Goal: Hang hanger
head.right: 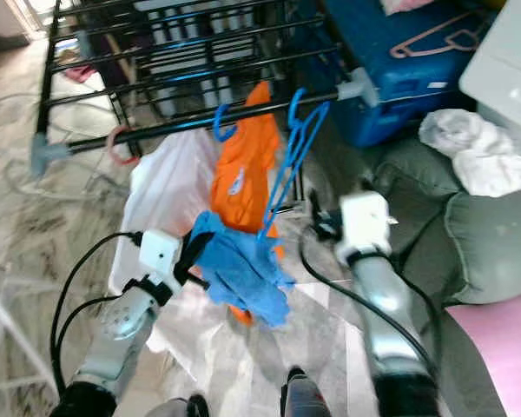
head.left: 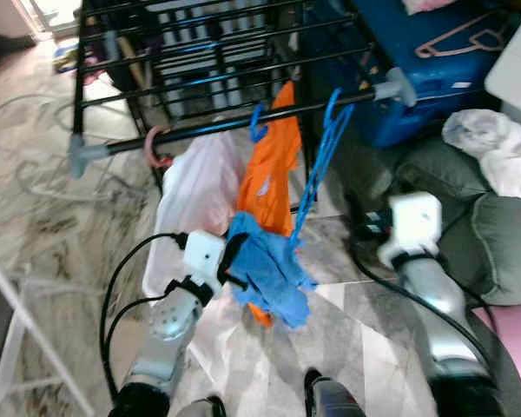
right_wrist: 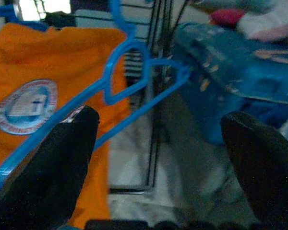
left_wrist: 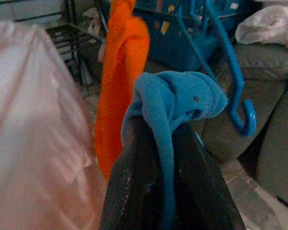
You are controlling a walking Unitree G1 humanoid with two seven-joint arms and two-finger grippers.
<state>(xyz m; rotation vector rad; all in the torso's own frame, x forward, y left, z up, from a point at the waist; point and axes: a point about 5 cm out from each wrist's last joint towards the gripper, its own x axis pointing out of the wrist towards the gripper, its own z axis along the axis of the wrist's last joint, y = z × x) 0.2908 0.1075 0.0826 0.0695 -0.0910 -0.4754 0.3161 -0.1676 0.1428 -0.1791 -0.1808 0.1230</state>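
An empty blue hanger [head.left: 323,152] hangs tilted from the front bar of the black drying rack [head.left: 200,132], its lower end reaching down to a blue cloth [head.left: 269,271]. My left gripper [left_wrist: 161,128] is shut on that cloth, just below an orange garment [head.left: 269,174] on another blue hanger. On the other side of the empty hanger my right gripper [right_wrist: 158,124] stands open, with the hanger [right_wrist: 127,76] a little ahead of its fingers and nothing between them.
A white garment [head.left: 195,191] on a pink hanger hangs left of the orange one. A blue case [head.left: 417,65] with a pink hanger [head.left: 469,35] on top stands to the right of the rack. To the right, a grey-green sofa [head.left: 504,234] holds white laundry [head.left: 495,148].
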